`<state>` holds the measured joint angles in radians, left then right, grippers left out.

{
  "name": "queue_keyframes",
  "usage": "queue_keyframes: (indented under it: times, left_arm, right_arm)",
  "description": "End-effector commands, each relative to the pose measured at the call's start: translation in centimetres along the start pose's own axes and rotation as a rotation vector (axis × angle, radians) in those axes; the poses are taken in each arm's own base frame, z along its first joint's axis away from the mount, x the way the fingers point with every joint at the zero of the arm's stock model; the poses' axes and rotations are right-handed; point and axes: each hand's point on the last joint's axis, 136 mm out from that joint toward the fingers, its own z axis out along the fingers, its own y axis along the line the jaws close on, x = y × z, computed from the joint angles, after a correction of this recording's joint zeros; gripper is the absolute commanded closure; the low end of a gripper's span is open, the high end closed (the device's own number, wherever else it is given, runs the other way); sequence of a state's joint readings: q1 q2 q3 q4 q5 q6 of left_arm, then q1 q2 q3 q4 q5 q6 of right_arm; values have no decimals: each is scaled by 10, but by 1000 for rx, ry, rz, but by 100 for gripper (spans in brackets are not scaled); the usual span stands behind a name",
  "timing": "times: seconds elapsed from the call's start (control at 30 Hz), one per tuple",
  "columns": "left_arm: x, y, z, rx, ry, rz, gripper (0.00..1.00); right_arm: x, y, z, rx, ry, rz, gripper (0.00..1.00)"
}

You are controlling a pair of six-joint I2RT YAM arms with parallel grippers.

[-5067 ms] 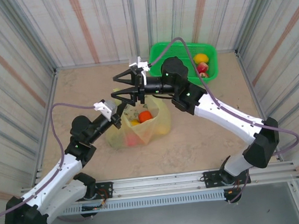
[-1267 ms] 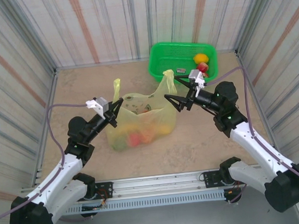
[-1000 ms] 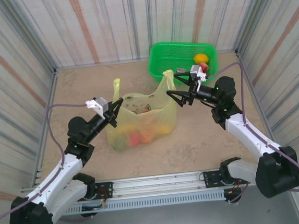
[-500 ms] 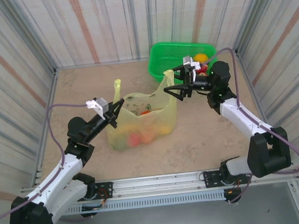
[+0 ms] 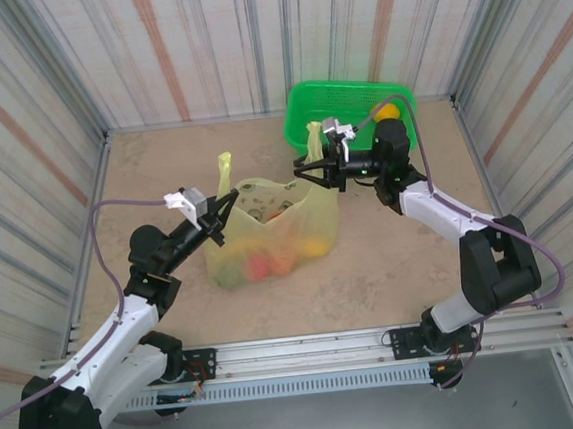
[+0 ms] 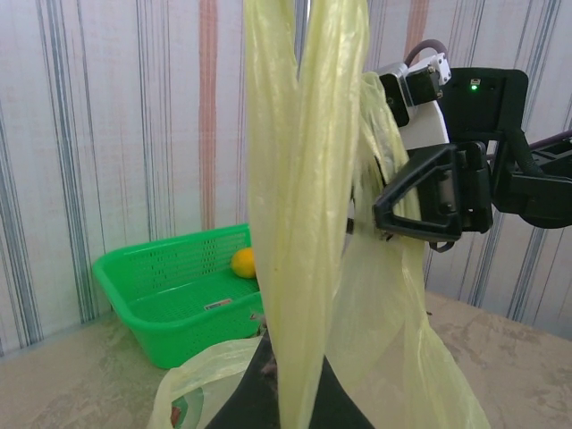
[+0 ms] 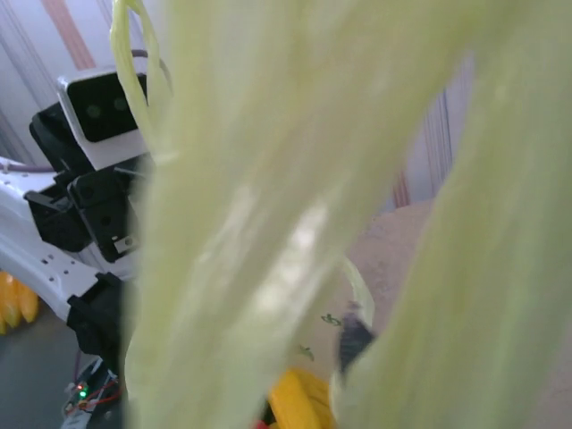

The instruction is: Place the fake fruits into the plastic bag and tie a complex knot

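Plastic bag (image 5: 277, 220) sits mid-table (image 5: 161, 160), mouth up, with several fake fruits (image 5: 261, 267) inside: red, green and orange-yellow ones show through the film. Left gripper (image 5: 217, 219) is clamped on the left handle (image 5: 224, 168); in the left wrist view the strip rises straight out from between its closed fingers. Right gripper (image 5: 311, 168) is at the right handle (image 5: 313, 137), with film draped close across its wrist camera. Whether its jaws are closed on the handle or only beside it, I cannot tell. Risks: if the right side has no real pinch, the handle slips out once the 2 arms pull for the knot. Thin crinkly film could tear or stretch under a hard tug. Lifting 1 handle higher than the other could tip the bag and spill fruit from the open mouth. The 2 grippers are near each other over the bag, so crossing handles risks finger collision or snagging the purple cable (image 5: 102, 231). Green basket (image 5: 342, 97) sits just behind the right gripper, holding yellow and red fruit (image 5: 386, 112) not yet bagged; knotting now would likely leave them out. The basket rim and striped walls (image 5: 202, 51) limit swing room at the back.
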<state>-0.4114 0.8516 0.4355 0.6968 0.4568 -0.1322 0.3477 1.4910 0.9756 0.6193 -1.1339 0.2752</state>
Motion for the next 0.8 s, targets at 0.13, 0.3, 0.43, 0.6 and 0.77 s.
queue_keyframes:
  times: [0.13,0.3,0.43,0.6,0.77]
  left_arm:
    - [-11,-5,-2,26,-28,32,100]
    - [-20,-1,-2,-8,-20,63,100]
    - [-26,2,-5,-35,-17,103,100]
    - [-34,3,-7,-53,-25,122,100]
    - [-26,3,-7,-49,-4,111,100]
  right_arm:
    - [-9,9,-1,132,62,-120,100]
    - [4,9,12,330,298,-433,100]
    - [3,15,21,384,392,-629,100]
    - [17,14,29,426,517,-812,100]
    - [22,26,25,328,484,-718,91]
